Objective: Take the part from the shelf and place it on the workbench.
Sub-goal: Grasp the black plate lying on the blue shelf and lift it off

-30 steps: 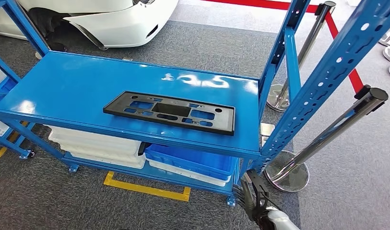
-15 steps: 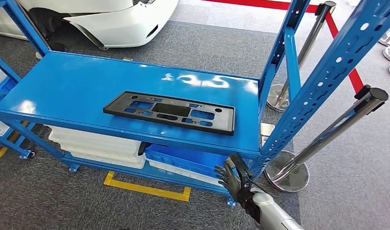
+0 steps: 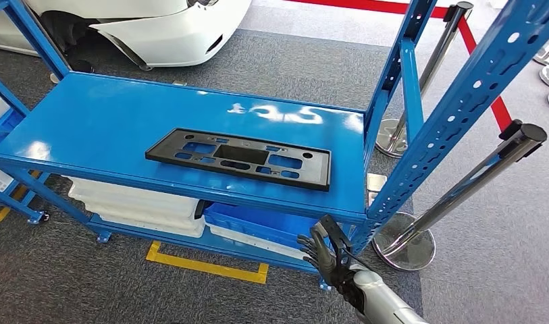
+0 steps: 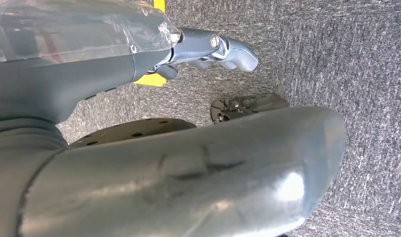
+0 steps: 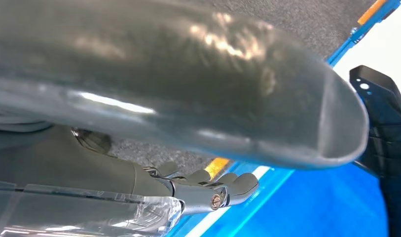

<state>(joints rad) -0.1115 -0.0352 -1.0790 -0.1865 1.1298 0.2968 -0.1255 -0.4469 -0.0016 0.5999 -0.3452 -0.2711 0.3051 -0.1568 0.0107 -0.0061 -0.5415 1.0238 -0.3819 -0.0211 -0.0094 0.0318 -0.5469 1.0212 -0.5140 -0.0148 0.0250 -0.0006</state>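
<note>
We count one black part (image 3: pixel 239 159) on one blue shelf (image 3: pixel 96 128), two chrome stanchions (image 3: pixel 460 189), one blue bin (image 3: pixel 271 226) and one white car (image 3: pixel 143 27).

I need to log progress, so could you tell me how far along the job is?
Nothing is done yet: the black part lies flat on the blue shelf. In hand: the right hand, empty, is below the shelf's front edge. Left: grasping, lifting and carrying it to the workbench.

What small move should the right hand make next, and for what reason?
Probably raise the right hand above the front edge of the blue shelf and reach forward to the near right end of the black part. The hand is open, holds nothing and sits below shelf level, while the part lies flat and untouched.
</note>
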